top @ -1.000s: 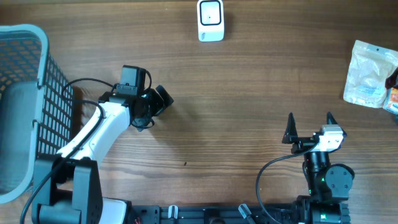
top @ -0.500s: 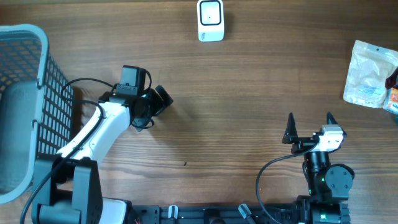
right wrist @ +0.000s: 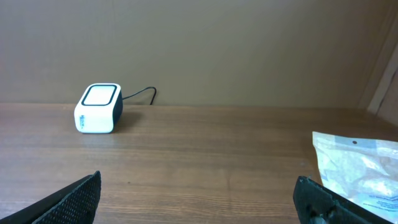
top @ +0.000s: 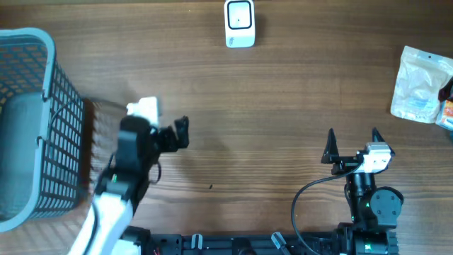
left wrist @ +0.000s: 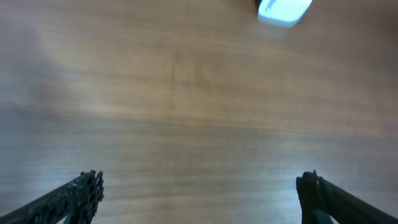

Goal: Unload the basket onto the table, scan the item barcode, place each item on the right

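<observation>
The item, a clear plastic pouch (top: 421,85), lies flat at the table's right edge and shows at the lower right of the right wrist view (right wrist: 360,168). The white scanner box (top: 240,23) stands at the far middle of the table; it also shows in the right wrist view (right wrist: 98,108) and as a blur in the left wrist view (left wrist: 285,9). My left gripper (top: 175,134) (left wrist: 200,183) is open over bare wood left of centre, holding nothing. Near the front right, my right gripper (top: 352,136) (right wrist: 198,185) is open and empty, well short of the pouch.
A grey mesh basket (top: 48,42) fills the left edge of the table, close beside the left arm. A small orange packet (top: 446,113) pokes in at the right edge next to the pouch. Brown wood lies between the two grippers.
The left arm has swung back toward the front of the table and is blurred with motion; its gripper stays open. The right arm, pouch and scanner have not moved.
</observation>
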Robot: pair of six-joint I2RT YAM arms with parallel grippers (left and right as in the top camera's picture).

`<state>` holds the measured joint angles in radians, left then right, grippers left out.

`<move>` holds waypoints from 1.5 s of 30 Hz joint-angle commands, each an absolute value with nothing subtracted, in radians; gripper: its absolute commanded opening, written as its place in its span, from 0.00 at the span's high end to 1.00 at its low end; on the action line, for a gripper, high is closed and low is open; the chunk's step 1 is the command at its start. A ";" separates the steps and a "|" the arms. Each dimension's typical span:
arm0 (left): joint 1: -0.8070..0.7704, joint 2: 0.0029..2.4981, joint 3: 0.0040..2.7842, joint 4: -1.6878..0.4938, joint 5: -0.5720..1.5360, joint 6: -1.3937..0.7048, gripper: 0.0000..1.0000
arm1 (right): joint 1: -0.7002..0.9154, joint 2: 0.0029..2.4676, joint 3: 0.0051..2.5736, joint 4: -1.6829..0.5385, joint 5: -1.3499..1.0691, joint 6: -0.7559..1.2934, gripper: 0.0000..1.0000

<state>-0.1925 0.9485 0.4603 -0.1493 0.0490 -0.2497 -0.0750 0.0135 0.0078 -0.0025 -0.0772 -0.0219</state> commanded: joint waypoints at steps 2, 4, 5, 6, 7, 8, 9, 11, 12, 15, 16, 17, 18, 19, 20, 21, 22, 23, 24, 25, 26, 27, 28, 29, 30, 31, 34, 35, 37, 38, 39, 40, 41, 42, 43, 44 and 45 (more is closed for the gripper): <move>-0.130 0.519 0.244 -0.138 0.031 -0.208 0.00 | -0.080 0.004 0.006 -0.001 -0.067 -0.026 0.00; -0.126 0.409 0.185 -0.138 0.015 -0.208 0.00 | -0.080 0.004 0.006 -0.001 -0.067 -0.026 0.00; -0.126 0.375 0.155 -0.138 0.012 -0.208 0.00 | -0.080 0.004 0.006 -0.001 -0.067 -0.025 0.00; -0.126 0.355 0.142 -0.137 0.012 -0.208 0.00 | -0.080 0.004 0.006 -0.001 -0.067 -0.025 0.00; -0.126 0.339 0.133 -0.137 0.009 -0.208 0.00 | -0.080 0.004 0.006 -0.001 -0.067 -0.025 0.00; -0.124 0.306 0.126 -0.137 -0.015 -0.208 0.00 | -0.080 0.004 0.006 -0.001 -0.067 -0.025 0.00; -0.112 0.271 0.121 -0.137 -0.021 -0.208 0.00 | -0.080 0.004 0.006 -0.001 -0.067 -0.025 0.00; -0.065 0.154 0.089 -0.137 -0.020 -0.205 0.00 | -0.080 0.004 0.006 -0.001 -0.067 -0.025 0.00; -0.056 0.123 0.076 -0.138 -0.020 -0.204 0.00 | -0.080 0.004 0.006 -0.001 -0.067 -0.026 0.00; -0.029 0.005 0.024 -0.105 -0.015 -0.186 0.00 | -0.080 0.004 0.006 -0.001 -0.067 -0.025 0.00; -0.028 0.003 0.012 -0.065 -0.012 -0.186 0.00 | -0.080 0.004 0.006 -0.001 -0.067 -0.025 0.00; -0.024 0.003 0.006 -0.047 -0.013 -0.186 0.00 | -0.080 0.004 0.006 -0.001 -0.067 -0.026 0.00; -0.017 0.003 0.006 -0.039 -0.013 -0.186 0.00 | -0.080 0.004 0.006 -0.001 -0.067 -0.025 0.00; -0.011 0.003 0.006 -0.036 -0.013 -0.186 0.00 | -0.080 0.004 0.006 -0.001 -0.067 -0.026 0.00; -0.003 0.003 0.006 -0.044 -0.013 -0.186 0.00 | -0.080 0.004 0.006 -0.001 -0.067 -0.025 0.00; 0.002 0.003 0.006 -0.067 -0.017 -0.186 0.00 | -0.080 0.004 0.006 -0.001 -0.067 -0.025 0.00; 0.010 0.003 0.006 -0.074 -0.013 -0.186 0.00 | -0.080 0.004 0.006 -0.001 -0.067 -0.025 0.00; 0.015 0.003 0.006 -0.074 -0.012 -0.186 0.00 | -0.080 0.004 0.006 -0.001 -0.067 -0.025 0.00; 0.020 0.003 0.006 -0.074 -0.013 -0.186 0.00 | -0.080 0.004 0.006 -0.001 -0.067 -0.025 0.00; 0.024 0.003 0.006 -0.074 -0.013 -0.186 0.00 | -0.080 0.004 0.006 -0.001 -0.067 -0.025 0.00; 0.025 0.003 0.006 -0.074 -0.013 -0.186 0.00 | -0.080 0.004 0.006 -0.001 -0.067 -0.025 0.00; 0.025 0.003 0.006 -0.075 -0.013 -0.177 0.00 | -0.080 0.004 0.006 -0.001 -0.067 -0.026 0.00; 0.025 0.003 0.006 -0.075 -0.011 -0.154 0.00 | -0.080 0.004 0.006 -0.001 -0.067 -0.026 0.00; 0.025 0.003 0.006 -0.075 -0.009 -0.107 0.00 | -0.080 0.004 0.006 -0.001 -0.067 -0.025 0.00; 0.025 0.003 0.006 -0.076 -0.009 -0.084 0.00 | -0.080 0.004 0.006 -0.001 -0.067 -0.026 0.00; 0.025 0.003 0.006 -0.076 -0.009 -0.080 0.00 | -0.080 0.004 0.006 -0.001 -0.067 -0.026 0.00; 0.025 0.003 0.006 -0.076 -0.001 -0.020 0.00 | -0.080 0.004 0.006 -0.001 -0.067 -0.025 0.00; 0.025 0.003 0.006 -0.077 0.002 -0.002 0.00 | -0.080 0.004 0.006 -0.001 -0.067 -0.025 0.00; 0.025 0.003 0.006 -0.077 0.001 0.019 0.00 | -0.080 0.004 0.006 -0.001 -0.067 -0.025 0.00; 0.025 0.003 0.006 -0.077 -0.002 0.019 0.00 | -0.080 0.004 0.006 -0.001 -0.067 -0.025 0.00; 0.025 0.003 0.006 -0.077 -0.001 0.019 0.00 | -0.080 0.004 0.006 -0.001 -0.067 -0.026 0.00; 0.025 0.003 0.006 -0.078 -0.001 0.019 0.00 | -0.080 0.004 0.006 -0.001 -0.067 -0.025 0.00; 0.025 0.003 0.006 -0.078 -0.001 0.020 0.00 | -0.080 0.004 0.006 -0.001 -0.067 -0.025 0.00; 0.025 0.003 0.006 -0.078 -0.002 0.027 0.00 | -0.080 0.004 0.006 -0.001 -0.067 -0.026 0.00; 0.025 0.003 0.006 -0.078 -0.002 0.027 0.00 | -0.080 0.004 0.006 -0.001 -0.067 -0.025 0.00; 0.025 0.003 0.006 -0.078 -0.001 0.027 0.00 | -0.080 0.004 0.006 -0.001 -0.067 -0.025 0.00; 0.025 0.003 0.006 -0.077 -0.001 0.027 0.00 | -0.080 0.004 0.006 -0.001 -0.067 -0.025 0.00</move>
<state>0.0162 0.0135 0.0147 -0.0776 -0.0029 0.0044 -0.0750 0.0116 0.0078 -0.0029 -0.0772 -0.0238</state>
